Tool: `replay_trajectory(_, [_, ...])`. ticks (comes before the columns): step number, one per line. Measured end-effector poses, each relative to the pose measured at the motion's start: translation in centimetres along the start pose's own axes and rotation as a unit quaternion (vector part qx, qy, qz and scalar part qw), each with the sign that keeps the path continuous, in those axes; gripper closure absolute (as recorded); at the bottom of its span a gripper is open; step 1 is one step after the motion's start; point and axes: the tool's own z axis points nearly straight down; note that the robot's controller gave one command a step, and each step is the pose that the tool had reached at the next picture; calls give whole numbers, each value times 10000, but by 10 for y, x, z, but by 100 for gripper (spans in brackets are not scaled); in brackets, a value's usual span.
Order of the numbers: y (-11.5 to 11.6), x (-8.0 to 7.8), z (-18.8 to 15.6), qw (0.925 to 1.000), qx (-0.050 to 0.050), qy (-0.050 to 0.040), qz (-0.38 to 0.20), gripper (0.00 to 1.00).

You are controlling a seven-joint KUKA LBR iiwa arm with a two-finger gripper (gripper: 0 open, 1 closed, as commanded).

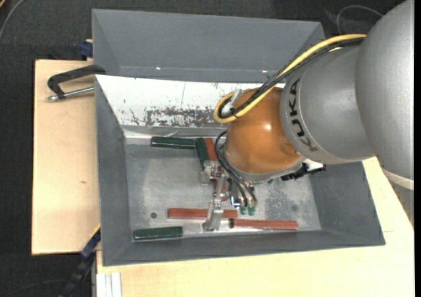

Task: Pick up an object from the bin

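Grey arm link (355, 91) and its orange wrist cover (260, 141) sit highest, coming in from the right over the bin's (112, 177) right-centre. Below them the gripper (212, 220) is down at the floor, front-centre, on or just above a red-brown flat stick (187, 213) near its right end. Can't tell contact, and can't tell whether it's open or closed. Second red-brown stick (266, 224) runs right from just beside the gripper, close along the front wall. Dark green stick (158, 233) lies front-left at the front wall's foot. Open floor to the left, with a small dark speck (153, 216). Far side: another dark green stick (172, 143) lies along the back wall's foot. Another dark green stick, pointing frontward, sits at its right end, with a red-brown piece just right of it, both left of the cover.
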Motion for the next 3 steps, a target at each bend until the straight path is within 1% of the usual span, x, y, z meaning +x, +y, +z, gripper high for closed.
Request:
replay_trajectory(1, [5,-1,30,9957,-6,1,921,0])
replay_trajectory(2, [7,-1,29,9958,-7,-8,916,0])
replay_trajectory(3, [6,-1,29,9957,-5,-5,921,100])
